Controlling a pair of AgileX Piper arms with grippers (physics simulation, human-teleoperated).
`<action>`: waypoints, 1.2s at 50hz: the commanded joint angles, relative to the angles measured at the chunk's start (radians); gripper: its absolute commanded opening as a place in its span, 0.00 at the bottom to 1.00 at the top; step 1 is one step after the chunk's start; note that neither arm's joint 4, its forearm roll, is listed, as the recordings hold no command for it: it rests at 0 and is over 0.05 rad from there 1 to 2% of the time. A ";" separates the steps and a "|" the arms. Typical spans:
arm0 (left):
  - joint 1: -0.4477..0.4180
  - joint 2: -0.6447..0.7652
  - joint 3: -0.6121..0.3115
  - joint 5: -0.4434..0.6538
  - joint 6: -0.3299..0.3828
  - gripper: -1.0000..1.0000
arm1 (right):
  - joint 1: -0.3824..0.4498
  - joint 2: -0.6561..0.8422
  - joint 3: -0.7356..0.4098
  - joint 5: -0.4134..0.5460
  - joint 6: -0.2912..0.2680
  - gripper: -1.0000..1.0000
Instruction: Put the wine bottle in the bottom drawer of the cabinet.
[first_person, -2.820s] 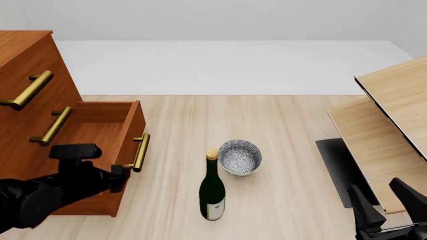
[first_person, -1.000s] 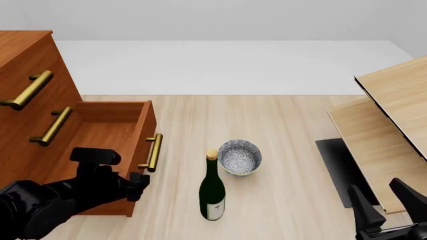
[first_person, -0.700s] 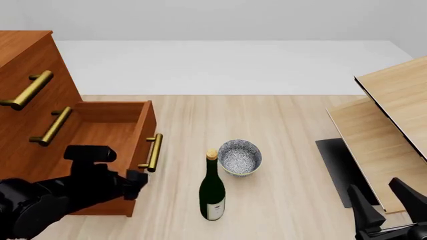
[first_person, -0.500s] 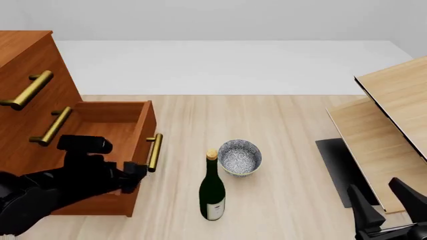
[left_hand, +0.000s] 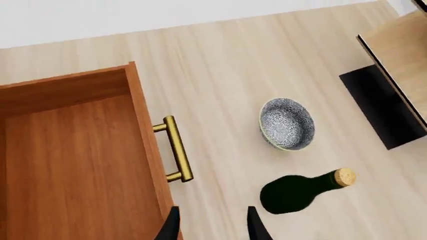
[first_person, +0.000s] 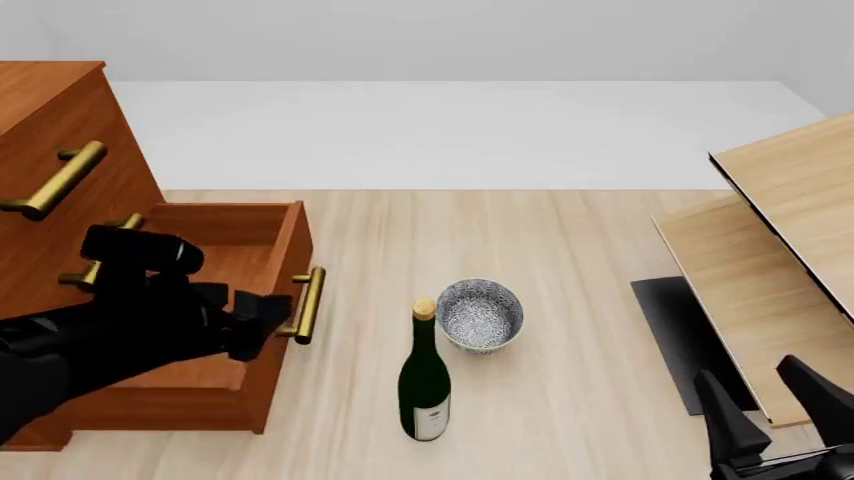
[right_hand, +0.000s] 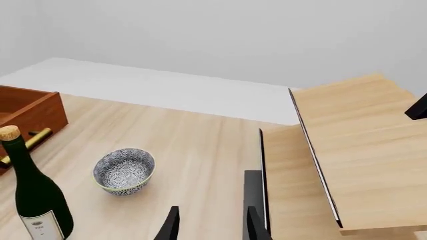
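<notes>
Left gripper, fingers parted and empty, hovers above the bottom drawer's handle; wine bottle stands at its four o'clock. The right gripper looks open too; the front view shows this too.

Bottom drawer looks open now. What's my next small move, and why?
Probably back the left gripper away and turn it beside the open drawer. The bottom drawer stands pulled out and bare inside, the gripper is open and off the handle, and the bottle stands upright on the table beside the bowl.
</notes>
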 joint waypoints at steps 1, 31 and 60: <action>-0.025 -0.054 -0.012 -0.002 -0.002 1.00 | 0.002 0.006 0.000 -0.006 -0.003 1.00; -0.194 -0.310 0.063 -0.095 0.095 1.00 | -0.004 0.004 0.000 -0.001 -0.008 1.00; -0.371 -0.208 0.116 -0.316 0.135 1.00 | 0.001 -0.011 0.000 0.014 -0.007 1.00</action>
